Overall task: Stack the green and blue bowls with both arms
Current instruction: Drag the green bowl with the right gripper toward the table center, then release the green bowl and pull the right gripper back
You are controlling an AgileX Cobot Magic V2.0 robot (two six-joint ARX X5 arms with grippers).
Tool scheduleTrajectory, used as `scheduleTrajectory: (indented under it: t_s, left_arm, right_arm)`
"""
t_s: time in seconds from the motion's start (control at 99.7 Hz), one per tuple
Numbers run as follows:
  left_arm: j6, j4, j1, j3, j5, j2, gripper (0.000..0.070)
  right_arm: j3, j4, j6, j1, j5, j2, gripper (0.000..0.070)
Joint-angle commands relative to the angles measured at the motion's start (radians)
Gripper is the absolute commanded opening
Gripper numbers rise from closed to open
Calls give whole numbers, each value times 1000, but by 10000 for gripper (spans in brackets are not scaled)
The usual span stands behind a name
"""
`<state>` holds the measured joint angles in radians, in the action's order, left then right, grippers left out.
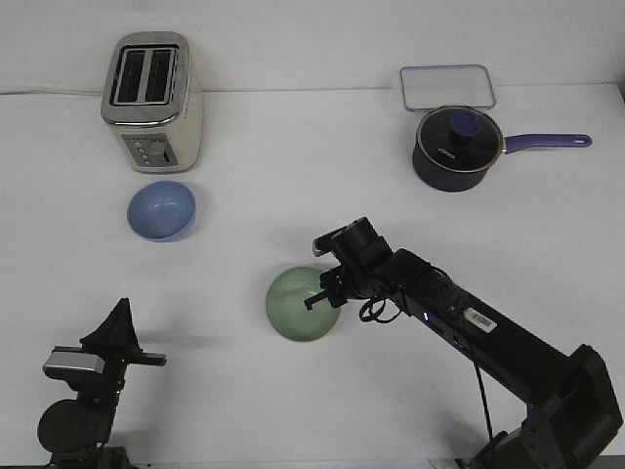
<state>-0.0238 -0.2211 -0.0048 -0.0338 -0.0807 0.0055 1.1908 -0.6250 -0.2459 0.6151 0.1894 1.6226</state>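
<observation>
The pale green bowl (298,305) sits near the middle of the table. My right gripper (324,291) is at its right rim. One finger (313,301) reaches inside the bowl and the other is hidden behind the rim. I cannot see whether the jaws are pressed onto the rim. The light blue bowl (161,209) stands upright and empty at the left, just in front of the toaster, with nothing near it. My left gripper (121,320) is raised at the front left, well away from both bowls, its fingers together in a point and holding nothing.
A cream toaster (151,101) stands at the back left, right behind the blue bowl. At the back right are a dark navy saucepan (457,147) with a purple handle and a clear lidded container (446,87).
</observation>
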Motion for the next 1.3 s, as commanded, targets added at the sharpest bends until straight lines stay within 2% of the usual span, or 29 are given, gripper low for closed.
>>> scheduleTrajectory:
  t_s: [0.0, 0.552, 0.612, 0.742, 0.813, 1.083, 1.294]
  left_arm:
    - [5, -11, 1, 20, 3, -2, 12]
    - [5, -11, 1, 20, 3, -2, 12]
    - [5, -11, 1, 20, 3, -2, 12]
    - [5, -11, 1, 20, 3, -2, 12]
    - [5, -11, 1, 20, 3, -2, 12]
    - [5, -11, 1, 20, 3, -2, 12]
    - [5, -11, 1, 20, 3, -2, 12]
  right_arm:
    - [6, 11, -20, 8, -2, 35, 0]
    - [6, 34, -38, 8, -13, 109, 14]
    - [6, 33, -44, 7, -13, 109, 73]
    - [6, 33, -47, 7, 5, 108, 382]
    - [6, 34, -50, 7, 23, 106, 483]
    - [21, 18, -36, -18, 22, 18, 494]
    - [29, -31, 31, -148, 16, -164, 494]
